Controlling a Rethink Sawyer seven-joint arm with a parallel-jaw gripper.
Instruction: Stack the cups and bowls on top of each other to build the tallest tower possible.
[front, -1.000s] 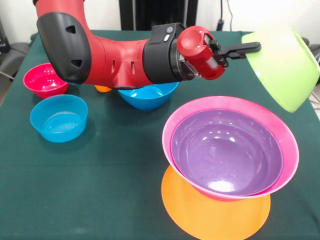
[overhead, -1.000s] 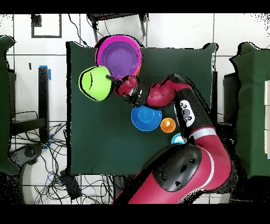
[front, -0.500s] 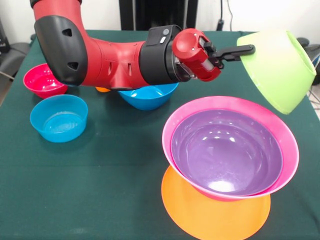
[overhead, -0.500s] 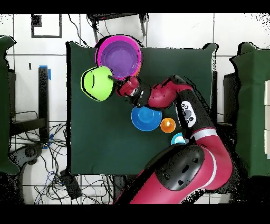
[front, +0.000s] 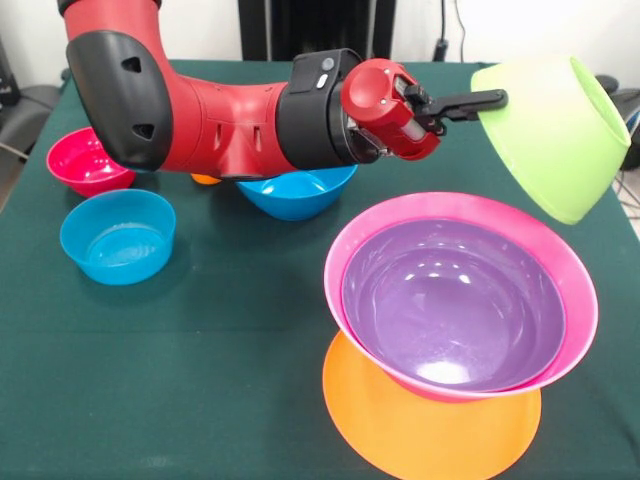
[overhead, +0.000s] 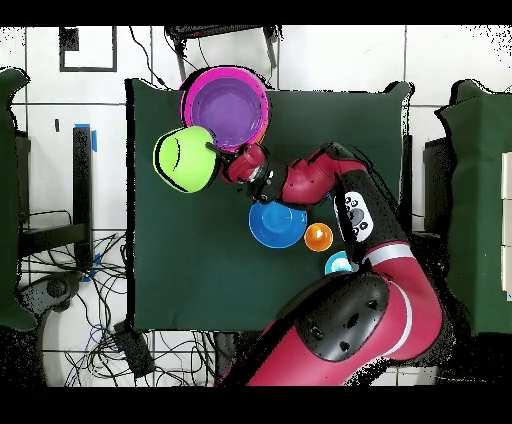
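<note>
- Nearest the front camera, the orange plate (front: 430, 425) lies flat as the base of the tower, close to the near edge of the table (front: 180, 380); it sits well below and in front of my pincer.
- On it rests the pink bowl (front: 350, 250), with the purple bowl (front: 450, 305) nested inside; the purple bowl holds nothing.
- Open green cloth stretches from the tower toward the light blue bowl (front: 117, 236), which holds nothing, and the red bowl (front: 88, 160) beyond it, both far along my arm from the pincer.
- The blue bowl (front: 297, 192) sits under my forearm, with an orange cup (overhead: 318, 237) just beside it.
- My pincer (front: 478, 99) is clamped on the rim of the green bowl (front: 555, 130), which I hold tilted in the air, beyond the tower and apart from it, near the table's side edge.
</note>
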